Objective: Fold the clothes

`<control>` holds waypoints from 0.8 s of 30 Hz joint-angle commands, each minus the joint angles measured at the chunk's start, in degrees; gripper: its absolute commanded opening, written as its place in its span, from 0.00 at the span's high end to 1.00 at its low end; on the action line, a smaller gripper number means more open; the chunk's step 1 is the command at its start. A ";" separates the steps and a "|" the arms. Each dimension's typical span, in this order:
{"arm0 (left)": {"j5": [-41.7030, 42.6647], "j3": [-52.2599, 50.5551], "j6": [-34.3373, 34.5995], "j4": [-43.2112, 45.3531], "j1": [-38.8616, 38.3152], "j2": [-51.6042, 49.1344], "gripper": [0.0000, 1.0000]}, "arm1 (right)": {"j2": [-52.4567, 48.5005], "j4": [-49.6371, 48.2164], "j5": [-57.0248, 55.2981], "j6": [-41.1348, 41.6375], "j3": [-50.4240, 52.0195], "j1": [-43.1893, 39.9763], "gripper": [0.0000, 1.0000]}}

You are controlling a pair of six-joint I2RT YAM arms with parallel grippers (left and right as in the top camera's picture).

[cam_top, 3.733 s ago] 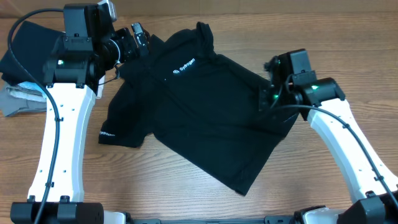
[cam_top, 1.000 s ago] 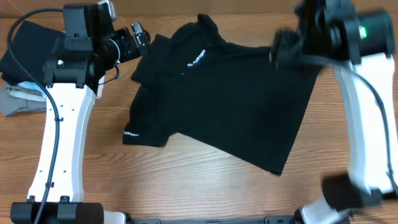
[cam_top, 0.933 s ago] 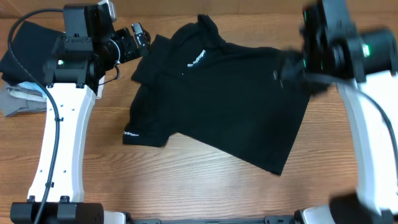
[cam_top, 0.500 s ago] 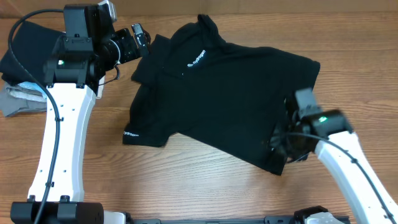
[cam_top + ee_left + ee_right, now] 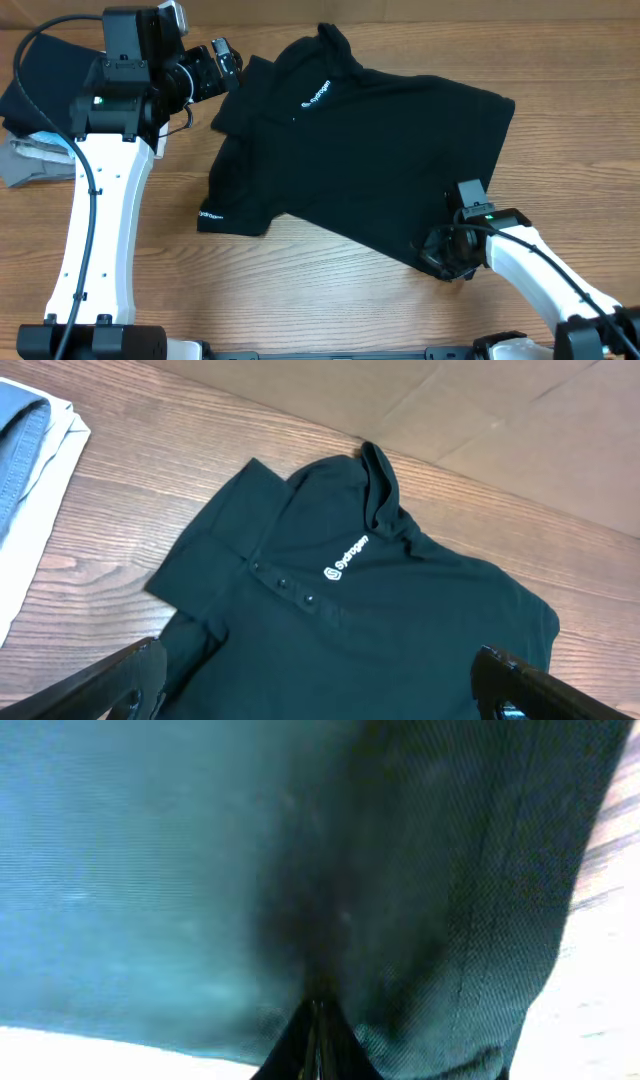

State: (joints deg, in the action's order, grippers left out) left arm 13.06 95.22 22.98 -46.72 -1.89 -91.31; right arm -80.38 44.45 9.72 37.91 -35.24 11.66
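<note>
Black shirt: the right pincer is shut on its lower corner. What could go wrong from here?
The right pincer pinches only the hem corner of the shirt, so the cloth may slip out when lifted. The left pincer is open and holds nothing, so a pull may drag the whole shirt.

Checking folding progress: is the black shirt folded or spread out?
Spread out. The black shirt lies flat, chest logo showing; the right tool grips its hem corner.

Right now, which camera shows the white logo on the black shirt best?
The left wrist view: the logo sits large and sharp beside the buttons. Overhead shows it too, but small. The right wrist view shows only the shirt, dark fabric up close, no logo.
</note>
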 commanded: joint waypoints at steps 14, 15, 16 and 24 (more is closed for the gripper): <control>-0.11 0.04 0.33 0.20 0.00 0.20 0.00 | -2.03 1.25 -3.63 8.46 1.14 -11.63 0.96; -0.11 0.04 0.33 0.20 0.00 0.20 0.00 | -2.03 1.25 -3.63 7.74 1.14 -13.70 0.96; -0.11 0.04 0.33 0.20 0.00 0.20 0.00 | -2.05 1.05 -3.63 6.71 1.14 -16.13 0.96; -0.11 0.04 0.33 0.20 0.00 0.20 0.00 | -2.05 -1.29 -4.55 0.52 1.11 -32.85 0.96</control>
State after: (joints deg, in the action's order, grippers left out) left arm 13.04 95.22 22.98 -46.74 -1.89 -91.31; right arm -81.28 43.44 10.48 41.47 -35.05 -16.67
